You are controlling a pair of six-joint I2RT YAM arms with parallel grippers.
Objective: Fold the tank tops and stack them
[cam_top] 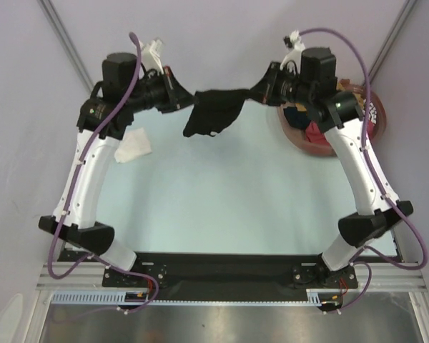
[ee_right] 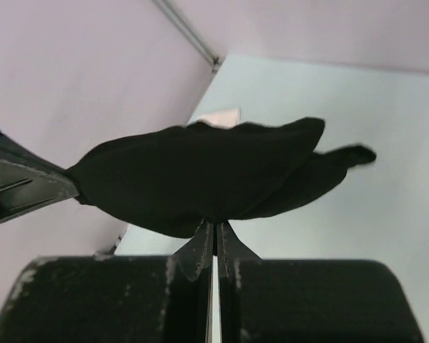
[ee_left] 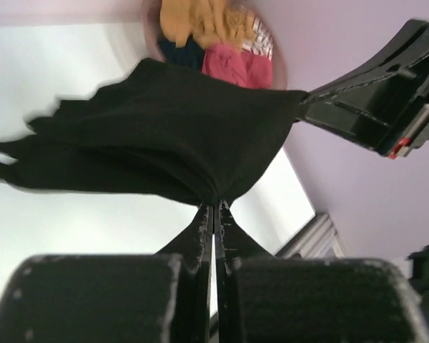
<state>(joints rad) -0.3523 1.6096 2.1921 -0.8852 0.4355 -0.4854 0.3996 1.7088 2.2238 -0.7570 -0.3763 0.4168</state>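
A black tank top [cam_top: 216, 111] hangs in the air between my two grippers, above the far part of the table. My left gripper [cam_top: 180, 89] is shut on its left edge. At its right edge my right gripper [cam_top: 263, 87] is shut on it too. In the left wrist view the black tank top [ee_left: 179, 143] spreads out from the pinched fingertips of my left gripper [ee_left: 214, 205]. The right wrist view has the same cloth [ee_right: 207, 179] bunched over my right gripper [ee_right: 215, 223]. A white tank top [cam_top: 133, 145] lies folded on the table at the left. Other tank tops [cam_top: 316, 131] fill the basket.
A round reddish-brown basket [cam_top: 300, 136] stands at the far right of the table, partly hidden behind my right arm. In the left wrist view it holds mustard cloth [ee_left: 200, 21] and red cloth [ee_left: 236, 64]. The pale table [cam_top: 222, 200] spreads below the hanging cloth.
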